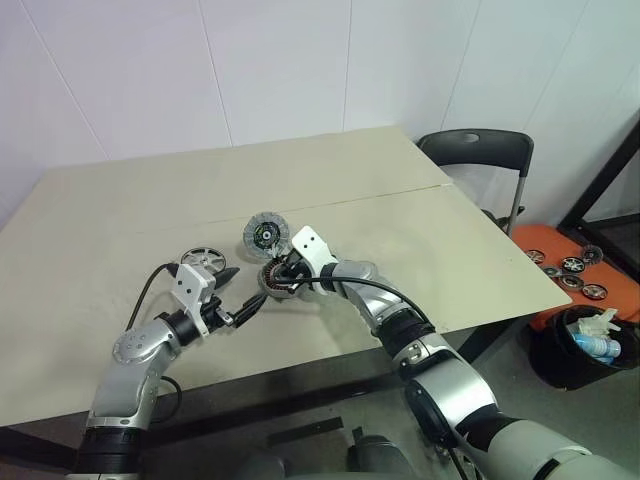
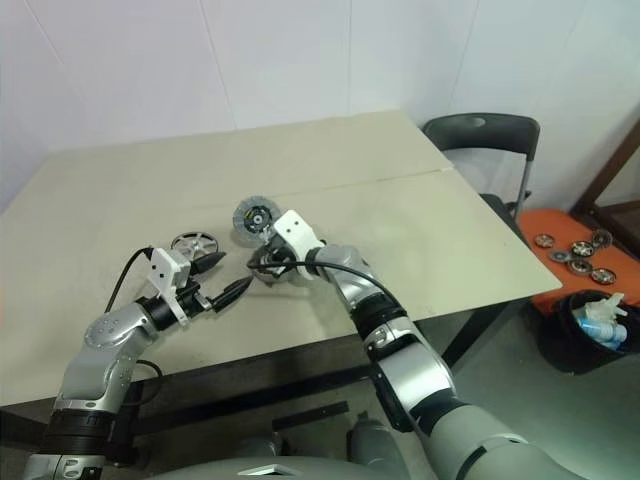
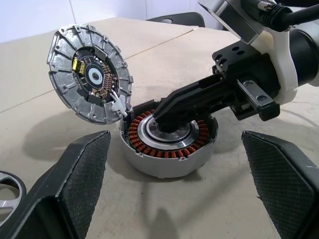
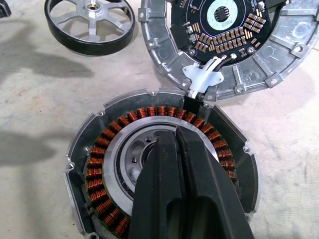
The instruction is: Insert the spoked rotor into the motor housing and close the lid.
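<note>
1. Two pincers in play: the right gripper (image 4: pixel 177 149) has its black fingers pressed together, tips poked down into the dark middle of the motor housing (image 3: pixel 169 144). As far as I can see, it's holding nothing.
2. Left gripper (image 1: pixel 237 295) is spread wide, empty, pointing level at the housing from just beside it.
3. Spoked rotor (image 1: pixel 203 260) lies flat on the table (image 1: pixel 120 210), right next to the left gripper on the side away from the housing. So I'd say the left arm is the nearer one for grabbing it.
4. It's a wheel, so no real long axis; its hub points straight up.
5. Lid (image 3: pixel 89 74) is propped up on edge at the housing's rim, beyond the right fingertips, inner face turned toward the left gripper.
</note>
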